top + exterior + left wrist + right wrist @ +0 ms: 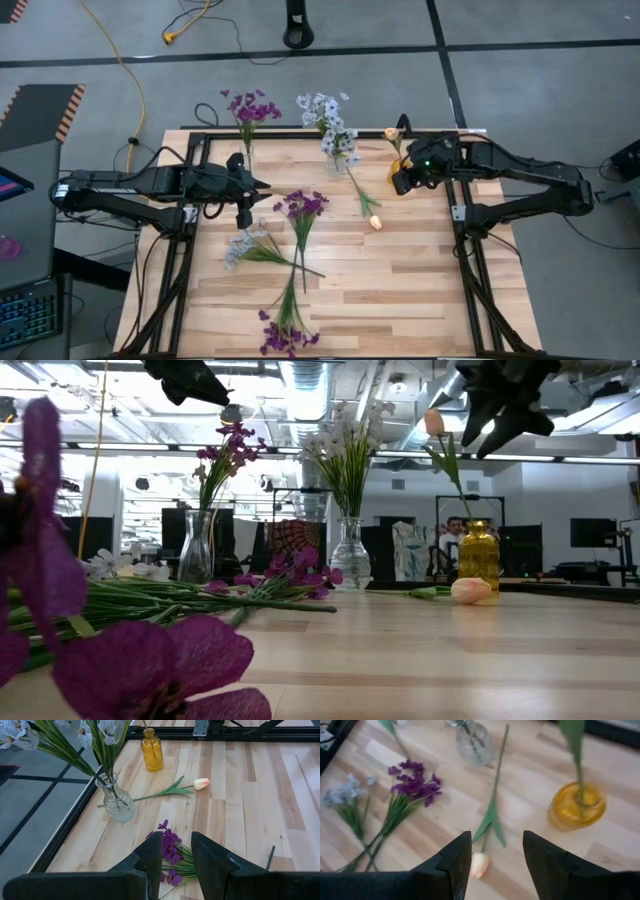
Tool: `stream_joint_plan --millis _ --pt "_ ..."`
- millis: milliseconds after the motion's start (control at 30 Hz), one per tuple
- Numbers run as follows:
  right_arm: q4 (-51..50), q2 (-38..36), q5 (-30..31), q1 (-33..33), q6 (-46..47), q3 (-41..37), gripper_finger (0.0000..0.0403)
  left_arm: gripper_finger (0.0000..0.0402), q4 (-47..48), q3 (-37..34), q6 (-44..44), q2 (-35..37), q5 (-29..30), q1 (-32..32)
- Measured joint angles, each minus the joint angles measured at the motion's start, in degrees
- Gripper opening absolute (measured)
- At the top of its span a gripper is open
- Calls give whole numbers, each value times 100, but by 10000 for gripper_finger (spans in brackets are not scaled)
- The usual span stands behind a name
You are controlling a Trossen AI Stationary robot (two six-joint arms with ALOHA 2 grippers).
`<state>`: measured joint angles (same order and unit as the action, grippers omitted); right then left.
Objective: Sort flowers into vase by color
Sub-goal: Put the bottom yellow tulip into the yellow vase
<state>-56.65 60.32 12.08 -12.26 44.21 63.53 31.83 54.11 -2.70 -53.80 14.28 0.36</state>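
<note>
Pale wooden bench (420,290) with loose flowers and three vases along its far edge.

Nearest lie a purple sprig (285,330), a pale blue-white sprig (245,245) and a second purple sprig (303,210), crossing at the stems. The left end effector (262,187) hangs just above and left of that second sprig, fingers a little apart, empty. A peach tulip (375,221) lies below the right end effector (400,182), whose fingers stand apart, holding nothing, just beside the amber vase (576,806). That vase holds one peach bud; the clear vases (349,555) hold purple and white stems.
</note>
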Motion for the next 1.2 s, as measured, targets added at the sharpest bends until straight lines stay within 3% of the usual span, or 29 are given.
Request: stream_joint_plan --millis 200,500,800,1200 --pt "60 449 62 632 496 0 203 93 0 0 4 0 -16 0" --pt "1086 1916 588 1255 571 0 203 93 4 0 5 2 -37 0" --pt "1711 3326 1129 1078 501 0 203 93 60 0 7 2 -42 0" --pt "2062 4356 1405 655 183 -2 203 93 63 2 2 2 -42 0"
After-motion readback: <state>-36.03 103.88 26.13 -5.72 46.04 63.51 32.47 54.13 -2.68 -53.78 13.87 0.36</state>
